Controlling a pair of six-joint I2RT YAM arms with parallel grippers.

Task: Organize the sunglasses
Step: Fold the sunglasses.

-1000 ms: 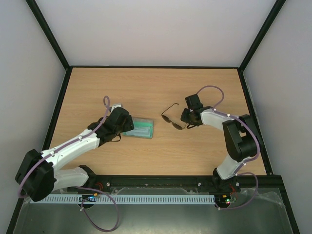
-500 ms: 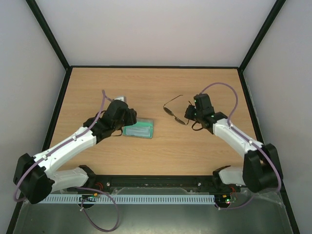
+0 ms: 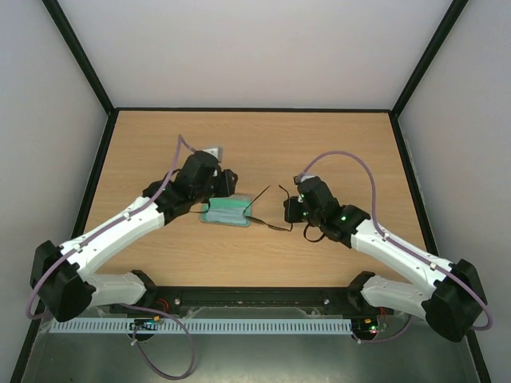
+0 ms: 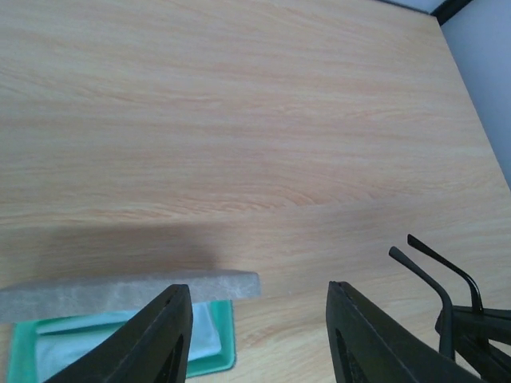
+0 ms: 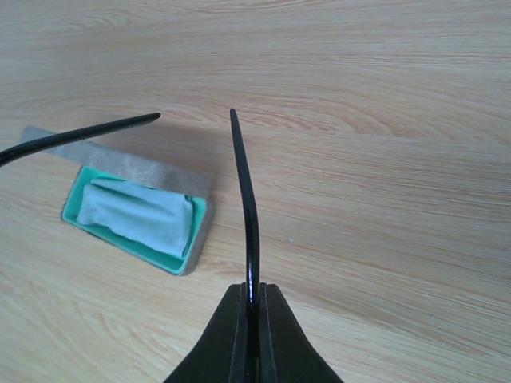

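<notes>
Right gripper [image 5: 252,289] pinches one temple arm of the wire-frame sunglasses [image 5: 244,183] above the table's [image 3: 160,144] middle, beside the open grey case [image 5: 128,163]. Left gripper [image 4: 259,295] hovers over the case, jaws half apart, empty.

Lenses of sunglasses [image 5: 249,207], perhaps behind right claw [image 5: 254,291]
</notes>
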